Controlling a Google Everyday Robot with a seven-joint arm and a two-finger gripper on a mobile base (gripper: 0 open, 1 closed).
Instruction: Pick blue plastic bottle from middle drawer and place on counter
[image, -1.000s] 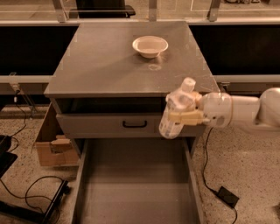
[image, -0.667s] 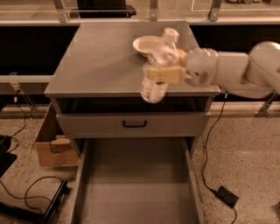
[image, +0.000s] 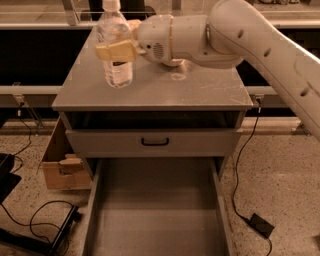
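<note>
- Holding the blue plastic bottle (image: 118, 72) upright, white cap on top, over the left side of the counter surface (image: 200, 90), well clear of the middle drawer (image: 155, 215).
- The base is not touching down yet; hanging well above the surface.
- Clamped across its upper body by the gripper (image: 117, 51), jaws clenched on the bottle from the right, tan pads on both sides.
- Reads as the place step: pick done, lift done, set-down not yet finished.
- By judgement, 2 moves to go: lower straight until the base sits flat, then release the jaws and back away to the right without dragging the bottle along.
- Worth watching: tall, light and narrow-footed, so likely to topple if nudged on the way out.
- Reaching in from the right with the arm (image: 260, 40): sloping up from the right edge to a bend near the top, then running level leftward through the wrist to the bottle.
- Blocking the middle rear of the surface, so nothing to report behind the wrist.
- Down below: drawer front with black handle (image: 155, 141) sitting above the pulled-out middle drawer, showing only grey floor.
- Off to the left on the ground, a cardboard box (image: 60, 170), out of the way.
</note>
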